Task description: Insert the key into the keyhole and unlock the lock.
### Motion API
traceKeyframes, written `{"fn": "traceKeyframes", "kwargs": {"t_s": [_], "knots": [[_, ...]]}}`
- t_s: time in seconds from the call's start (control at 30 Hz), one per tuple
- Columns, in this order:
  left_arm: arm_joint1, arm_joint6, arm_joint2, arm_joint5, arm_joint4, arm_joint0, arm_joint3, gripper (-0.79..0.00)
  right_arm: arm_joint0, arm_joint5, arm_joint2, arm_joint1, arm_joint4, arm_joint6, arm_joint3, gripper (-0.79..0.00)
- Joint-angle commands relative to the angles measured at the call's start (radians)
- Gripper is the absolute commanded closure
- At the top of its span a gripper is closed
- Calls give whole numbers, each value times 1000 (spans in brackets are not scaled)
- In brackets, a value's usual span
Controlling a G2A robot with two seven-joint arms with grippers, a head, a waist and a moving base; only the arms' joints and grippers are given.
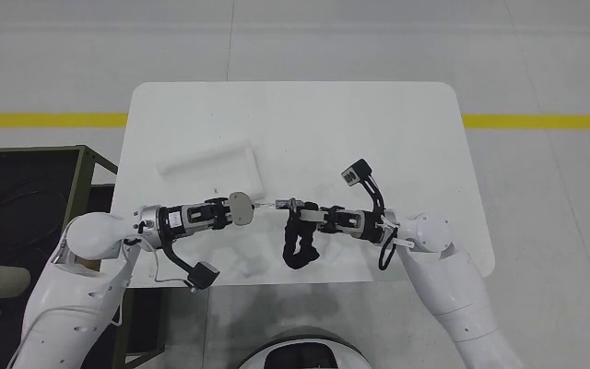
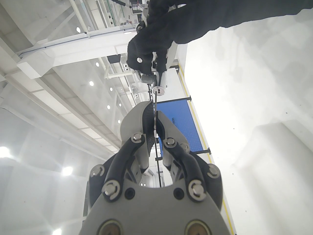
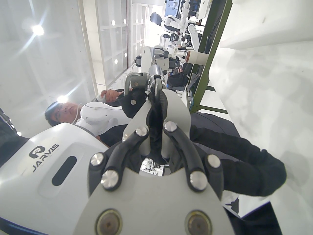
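Both arms meet in mid-air above the near part of the white surface (image 1: 387, 120), with a white foam block (image 1: 210, 164) lying just beyond the left gripper. The right tool (image 3: 156, 99) is clenched on the lock (image 2: 160, 79), gripping it by its black fabric sleeve (image 2: 220, 8). The left tool (image 2: 155, 113) is clenched on the key (image 2: 155, 123). I judge the largest risk to be the soft sleeve. Its free length hangs loose below the grip, and the padding may let the lock twist or give way when I push, which would spoil the alignment. The next risk is the key. It is pinched edge-on between two pads with much of its blade sticking out, so a sideways load could pivot it in the grip or bend it. The finest risk is at the tip. In the left wrist view it seems to stand at the rim of the lock's face, just beside the keyhole (image 2: 159, 90) and not in it. Driving forward from there would jam it against metal. I cannot tell whether the tip touches the face. As to looks, the lock shows a short bright metal barrel coming out of the knitted black cover. Its round end face is turned toward the key and bears a small dark slot. The key is a thin, flat metal strip.
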Motion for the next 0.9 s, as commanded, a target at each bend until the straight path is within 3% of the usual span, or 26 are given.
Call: {"fn": "traceKeyframes", "kwargs": {"t_s": [0.0,0.6,0.73,0.87], "knots": [[1,-1,3,1,6,0,-1,0,1,-1,-3,1,2,-1,2,0],[10,2,6,6,-1,1,0,0,15,-11,-16,11,18,-1,27,0],[12,37,0,16,-24,8,7,0,32,-32,-8,16,65,91,34,0],[19,88,-4,71,53,18,-4,0,51,-45,-10,21,106,185,55,0]]}}
